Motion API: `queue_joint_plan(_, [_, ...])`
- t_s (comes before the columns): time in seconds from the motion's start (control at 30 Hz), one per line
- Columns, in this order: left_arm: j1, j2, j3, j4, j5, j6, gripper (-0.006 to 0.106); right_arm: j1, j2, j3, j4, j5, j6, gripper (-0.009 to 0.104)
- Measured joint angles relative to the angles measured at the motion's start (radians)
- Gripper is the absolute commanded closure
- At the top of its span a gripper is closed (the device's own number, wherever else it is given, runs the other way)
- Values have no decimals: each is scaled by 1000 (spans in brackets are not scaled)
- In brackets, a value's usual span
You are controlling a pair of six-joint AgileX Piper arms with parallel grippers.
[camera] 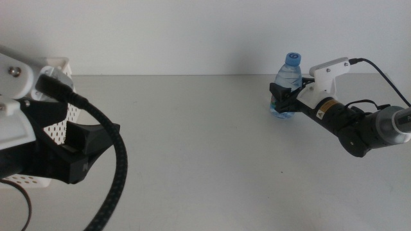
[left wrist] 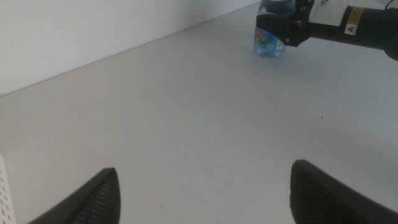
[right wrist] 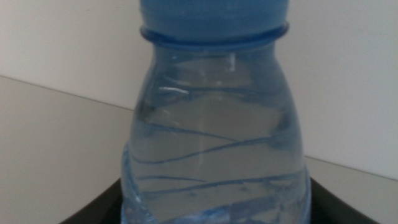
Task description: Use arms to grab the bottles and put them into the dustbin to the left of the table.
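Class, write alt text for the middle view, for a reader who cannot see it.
The right gripper reaches in from the right around the lower body of an upright clear water bottle with a blue cap, on the light-grey table. The left gripper waits at the left edge, beside the white perforated dustbin.

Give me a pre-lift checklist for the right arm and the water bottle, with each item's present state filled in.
1. Water bottle upright on the table: ok.
2. Right tool at the bottle's lower body, a jaw on each side: ok.
3. Jaws pressing firmly on the bottle: cannot tell.
4. Cap on: ok.
5. Left tool open, far from the bottle: ok.
6. Basket at the table's left, partly hidden by the left arm; its opening is free: cannot tell.
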Motion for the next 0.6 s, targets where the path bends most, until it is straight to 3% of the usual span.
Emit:
queue_joint_plan(0.33, [0, 1, 0, 0, 0, 0, 7, 267, -62, -109, -153, 52, 165, 96])
queue_joint_plan(0.6, [0, 1, 0, 0, 0, 0, 7, 444, 20, -272, -165, 153, 187, 96])
